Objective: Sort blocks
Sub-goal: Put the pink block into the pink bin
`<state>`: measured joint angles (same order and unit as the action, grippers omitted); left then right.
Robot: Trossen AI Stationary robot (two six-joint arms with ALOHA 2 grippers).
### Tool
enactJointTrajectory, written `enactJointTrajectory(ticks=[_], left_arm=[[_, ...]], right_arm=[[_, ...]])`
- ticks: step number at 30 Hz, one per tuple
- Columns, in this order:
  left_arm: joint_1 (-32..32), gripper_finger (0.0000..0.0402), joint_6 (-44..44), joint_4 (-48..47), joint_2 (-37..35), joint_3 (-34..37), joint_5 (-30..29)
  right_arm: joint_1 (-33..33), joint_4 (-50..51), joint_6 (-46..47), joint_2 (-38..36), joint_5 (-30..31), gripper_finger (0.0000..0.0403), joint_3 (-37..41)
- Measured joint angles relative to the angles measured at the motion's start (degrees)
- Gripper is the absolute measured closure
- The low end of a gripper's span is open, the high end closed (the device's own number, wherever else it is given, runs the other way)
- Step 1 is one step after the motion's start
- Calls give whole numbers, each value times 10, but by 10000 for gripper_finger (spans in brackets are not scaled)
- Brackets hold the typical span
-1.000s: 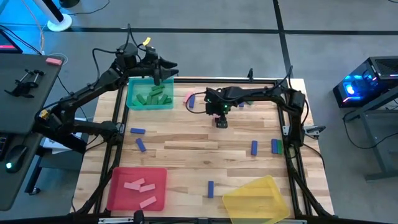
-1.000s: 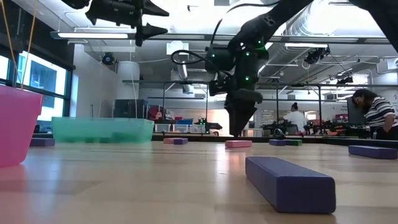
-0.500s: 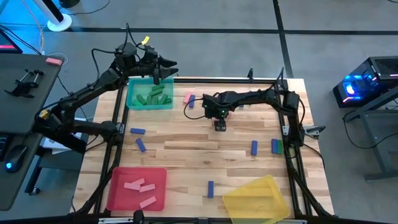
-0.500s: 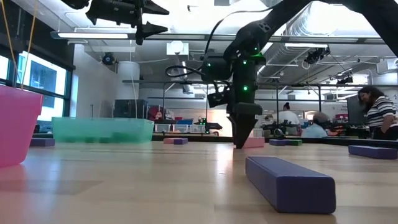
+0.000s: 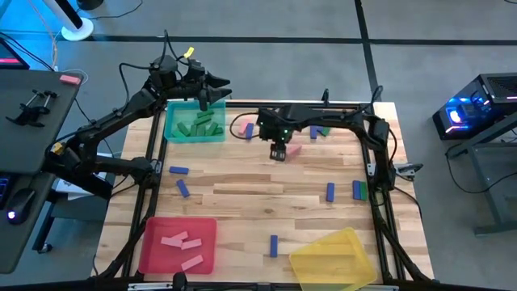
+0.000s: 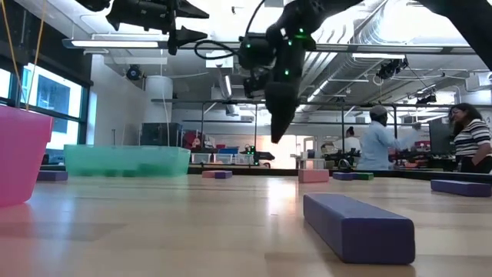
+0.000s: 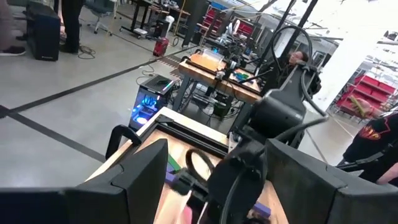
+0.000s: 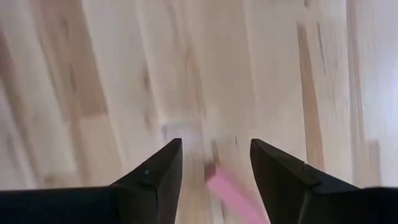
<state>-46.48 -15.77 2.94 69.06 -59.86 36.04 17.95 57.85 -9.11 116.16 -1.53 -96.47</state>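
Observation:
My right gripper point(image 5: 277, 152) point(image 8: 214, 165) hangs open above the table's far middle, lifted clear in the low view point(image 6: 275, 137). A pink block point(image 5: 295, 149) point(image 6: 313, 175) point(image 8: 233, 190) lies flat on the wood just to its right, showing below and between the fingers in the right wrist view. My left gripper point(image 5: 208, 87) point(image 6: 184, 23) waits open high over the green tray point(image 5: 195, 123), which holds green blocks. Further blue, pink and green blocks lie scattered flat on the table, such as a pink one point(image 5: 245, 127) and a blue one point(image 5: 329, 191).
A red tray point(image 5: 179, 245) with pink blocks sits at the near left corner, a yellow tray point(image 5: 331, 259) at the near right. A purple block point(image 6: 357, 227) lies close to the low camera. Black frame rails border the table. People stand in the room behind.
My right gripper dipped until its fingertips reached the table at the pink block, then rose again and shifted toward the table's left and far edge. The pink block stayed on the table, slid a little toward the right, and now lies uncovered beside the gripper.

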Motion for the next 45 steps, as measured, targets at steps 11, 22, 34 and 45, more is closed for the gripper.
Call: enactJointTrajectory(ticks=[11,22,34,45], left_arm=[[0,145,9,0,0,0,24],[-4,145,10,0,0,0,23],[-4,145,10,-1,0,0,23],[-4,145,9,5,0,0,23]], right_arm=[[38,85,-65,-24,-18,212,58],[21,-20,-91,-29,11,215,156],[23,-42,-153,-27,26,215,148],[19,-56,-135,-7,75,291,153]])
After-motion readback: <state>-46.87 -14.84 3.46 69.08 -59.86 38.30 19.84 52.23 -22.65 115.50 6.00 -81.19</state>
